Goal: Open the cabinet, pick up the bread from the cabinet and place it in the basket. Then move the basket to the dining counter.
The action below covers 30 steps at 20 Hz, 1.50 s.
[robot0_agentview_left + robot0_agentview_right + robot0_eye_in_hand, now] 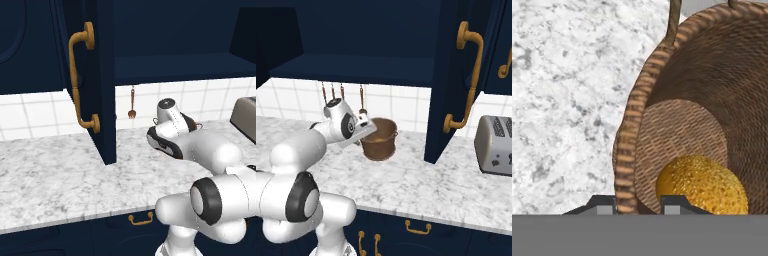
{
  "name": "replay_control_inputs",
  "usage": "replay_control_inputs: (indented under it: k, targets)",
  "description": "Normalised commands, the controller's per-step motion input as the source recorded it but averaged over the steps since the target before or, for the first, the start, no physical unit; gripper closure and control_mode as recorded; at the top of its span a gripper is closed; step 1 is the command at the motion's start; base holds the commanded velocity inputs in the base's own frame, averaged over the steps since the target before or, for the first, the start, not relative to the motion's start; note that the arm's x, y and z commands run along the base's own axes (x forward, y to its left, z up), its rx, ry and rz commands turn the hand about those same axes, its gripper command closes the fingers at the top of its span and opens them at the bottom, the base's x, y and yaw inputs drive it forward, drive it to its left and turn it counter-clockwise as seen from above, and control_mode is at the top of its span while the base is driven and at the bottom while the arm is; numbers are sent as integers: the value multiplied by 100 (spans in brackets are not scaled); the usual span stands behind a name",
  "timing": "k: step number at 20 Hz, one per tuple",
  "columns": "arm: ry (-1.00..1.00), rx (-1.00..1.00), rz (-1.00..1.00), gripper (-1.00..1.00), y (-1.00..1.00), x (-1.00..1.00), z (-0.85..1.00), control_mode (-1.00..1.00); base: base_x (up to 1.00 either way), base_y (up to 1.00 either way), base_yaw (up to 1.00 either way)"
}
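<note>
The arm is reaching forward over the marble worktop [421,185], its fingers [639,205] straddling the rim of the basket [378,139]; whether they are gripping it is unclear. The bread [704,186] is lying inside the basket.

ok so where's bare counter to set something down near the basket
Bare marble counter lies between the basket and the open cabinet door, and along the front edge. It is crowded at the basket, where the pincer straddles the rim, and by the toaster.
</note>
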Motion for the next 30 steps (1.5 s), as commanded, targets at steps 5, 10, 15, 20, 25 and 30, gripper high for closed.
replay_control_inputs:
  k: [5, 10, 15, 20, 25, 30]
  targets:
    - [-2, 0, 0, 100, 2, -78, 100, -100, 0, 0, 0]
    - [0, 0, 0, 100, 17, -85, 100, -100, 0, 0, 0]
    - [0, 0, -12, 100, 12, -77, 97, -100, 0, 0, 0]
    - [0, 0, -33, 100, 15, -49, 92, -100, 0, 0, 0]
    - [-2, 7, -19, 100, 3, -58, 56, -100, 0, 0, 0]
    - [-2, 17, 2, 100, 8, -52, 4, -100, 0, 0, 0]
